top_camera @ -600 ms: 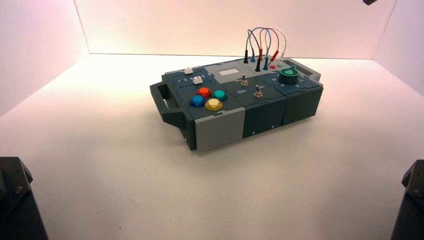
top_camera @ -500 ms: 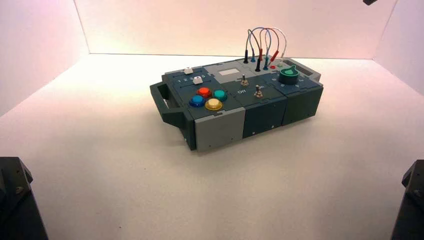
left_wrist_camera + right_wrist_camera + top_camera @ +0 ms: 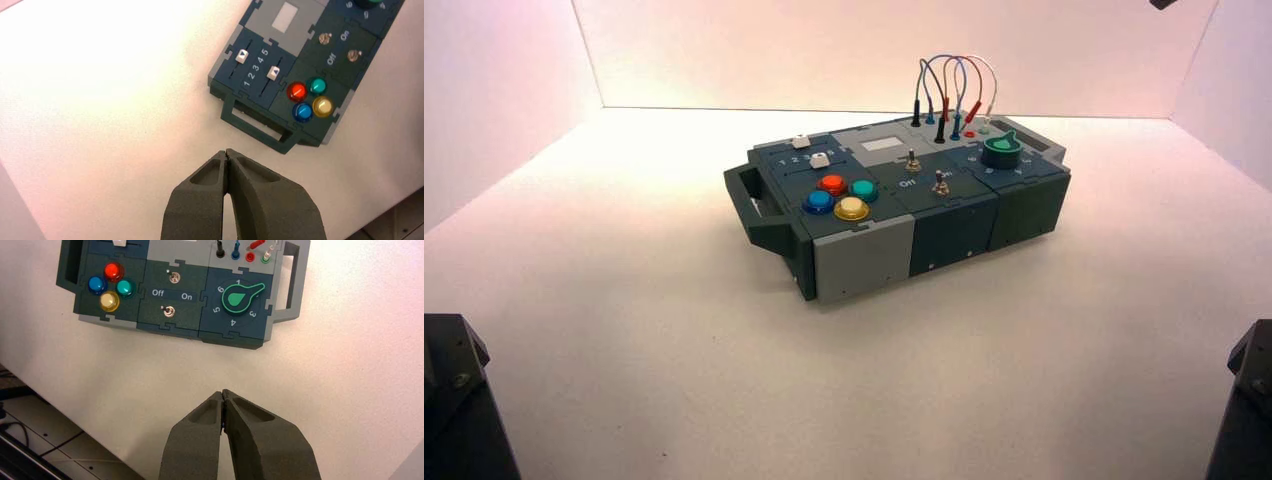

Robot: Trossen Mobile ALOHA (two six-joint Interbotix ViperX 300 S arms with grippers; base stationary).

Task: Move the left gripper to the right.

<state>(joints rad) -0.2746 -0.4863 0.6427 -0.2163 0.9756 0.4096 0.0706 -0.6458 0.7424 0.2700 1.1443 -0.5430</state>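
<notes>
My left gripper (image 3: pixel 227 153) is a dark grey pointed tip, shut and empty, over the bare white table short of the box's handle (image 3: pixel 257 126). In the high view only the black block of the left arm (image 3: pixel 454 405) shows at the bottom left corner. My right gripper (image 3: pixel 222 392) is shut and empty, over the table in front of the box's switch and knob side. The right arm's block (image 3: pixel 1249 400) sits at the bottom right corner.
The dark box (image 3: pixel 954 225) stands turned at the table's middle. It carries red (image 3: pixel 832 183), teal, blue and yellow buttons, two white sliders (image 3: pixel 242 55), two toggle switches by "Off" and "On" (image 3: pixel 170 293), a green knob (image 3: pixel 239 296) and looped wires (image 3: pixel 954 85). White walls enclose the table.
</notes>
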